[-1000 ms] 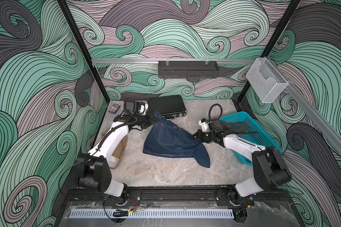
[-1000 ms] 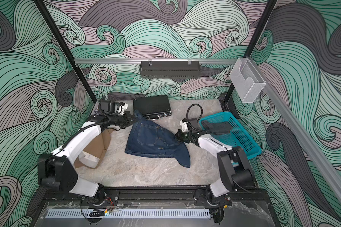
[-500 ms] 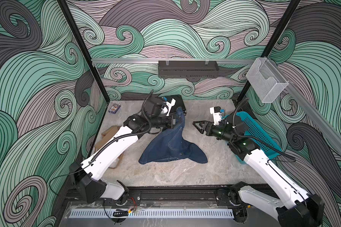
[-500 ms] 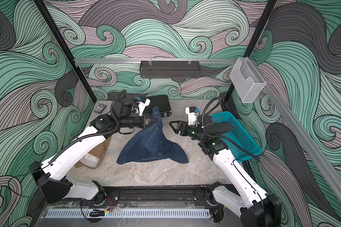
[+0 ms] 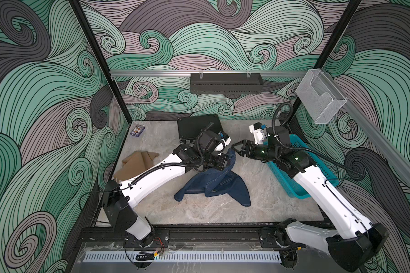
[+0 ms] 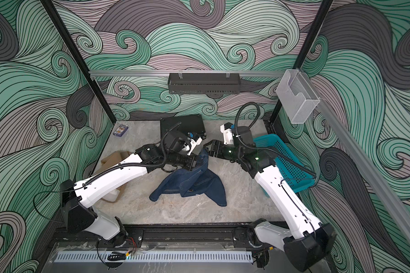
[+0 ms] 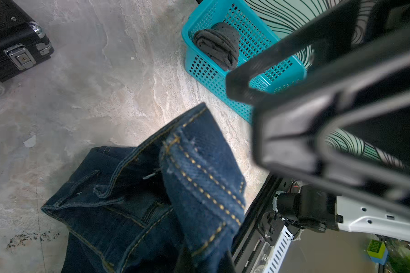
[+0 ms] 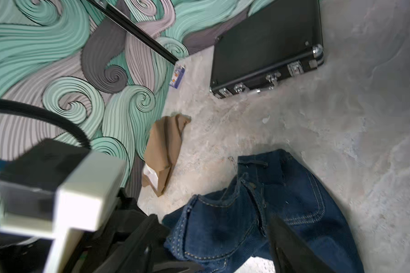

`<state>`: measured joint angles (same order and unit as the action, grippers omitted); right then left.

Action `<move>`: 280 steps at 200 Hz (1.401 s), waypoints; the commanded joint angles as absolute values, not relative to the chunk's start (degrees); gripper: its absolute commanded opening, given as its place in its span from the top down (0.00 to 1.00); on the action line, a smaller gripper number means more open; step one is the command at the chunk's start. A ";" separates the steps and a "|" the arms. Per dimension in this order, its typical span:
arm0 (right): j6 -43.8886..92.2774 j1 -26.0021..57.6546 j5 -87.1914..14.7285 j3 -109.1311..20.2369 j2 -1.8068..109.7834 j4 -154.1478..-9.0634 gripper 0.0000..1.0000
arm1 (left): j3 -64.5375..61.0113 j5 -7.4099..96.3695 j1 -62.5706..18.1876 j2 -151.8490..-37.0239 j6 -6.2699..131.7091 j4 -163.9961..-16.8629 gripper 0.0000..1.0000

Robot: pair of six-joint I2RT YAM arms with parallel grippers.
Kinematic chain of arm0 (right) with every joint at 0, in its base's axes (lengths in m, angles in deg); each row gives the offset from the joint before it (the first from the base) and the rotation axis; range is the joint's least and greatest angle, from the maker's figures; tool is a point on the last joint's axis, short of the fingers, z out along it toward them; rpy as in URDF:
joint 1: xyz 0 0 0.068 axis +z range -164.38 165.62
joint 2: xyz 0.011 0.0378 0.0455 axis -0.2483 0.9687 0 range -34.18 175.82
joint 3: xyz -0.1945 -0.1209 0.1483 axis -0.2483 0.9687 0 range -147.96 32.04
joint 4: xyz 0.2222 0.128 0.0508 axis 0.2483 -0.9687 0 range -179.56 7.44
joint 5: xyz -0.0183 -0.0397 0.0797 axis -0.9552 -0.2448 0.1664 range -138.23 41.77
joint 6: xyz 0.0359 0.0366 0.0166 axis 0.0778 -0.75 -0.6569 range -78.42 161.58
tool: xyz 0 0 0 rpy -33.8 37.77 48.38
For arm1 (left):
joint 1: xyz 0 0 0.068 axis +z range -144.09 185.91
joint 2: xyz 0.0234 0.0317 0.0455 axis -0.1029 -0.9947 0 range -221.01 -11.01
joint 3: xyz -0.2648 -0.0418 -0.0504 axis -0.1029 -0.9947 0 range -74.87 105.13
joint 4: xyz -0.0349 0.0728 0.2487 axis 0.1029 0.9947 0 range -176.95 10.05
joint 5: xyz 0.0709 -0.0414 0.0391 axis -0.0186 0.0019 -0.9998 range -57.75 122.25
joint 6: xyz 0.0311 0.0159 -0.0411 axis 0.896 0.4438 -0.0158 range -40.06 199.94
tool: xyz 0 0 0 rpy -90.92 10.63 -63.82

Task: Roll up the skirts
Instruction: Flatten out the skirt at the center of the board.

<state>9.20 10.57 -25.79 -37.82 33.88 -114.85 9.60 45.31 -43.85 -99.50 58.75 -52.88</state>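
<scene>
item 1, left arm: is stretching from its base at the front left of the table toward the middle, forearm slanting upward, wrist hanging above the surface.
item 2, left gripper: is pinching tight on a stitched edge of the denim skirt, holding that edge up in a peak.
item 3, denim skirt: is draping from the peak down onto the middle of the table, most of it lying crumpled and unrolled.
item 4, right arm: is leaning from the front right base over the teal basket, elbow bent, wrist pointing roughly level toward the left gripper.
item 5, right gripper: is standing with jaws spread wide, gripping nothing, tips just beside the raised denim peak; whether they are touching the cloth cannot be told.
item 6, dotted grey skirt: is sitting rolled inside the teal basket at the right side of the table.
item 7, tan skirt: is lying loosely folded near the left wall, partly under the left arm, apart from the denim.
item 8, black case: is lying flat at the back of the table, behind the left wrist.
</scene>
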 commanded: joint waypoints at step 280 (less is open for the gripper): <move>5.26 6.54 -30.14 -32.73 33.25 -112.06 1.00 | -58.39 56.67 -29.90 -64.37 -17.37 -80.60 0.37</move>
<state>4.89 6.88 -29.18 -33.12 34.55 -113.67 -59.01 52.52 -30.12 -60.94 -11.91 -72.60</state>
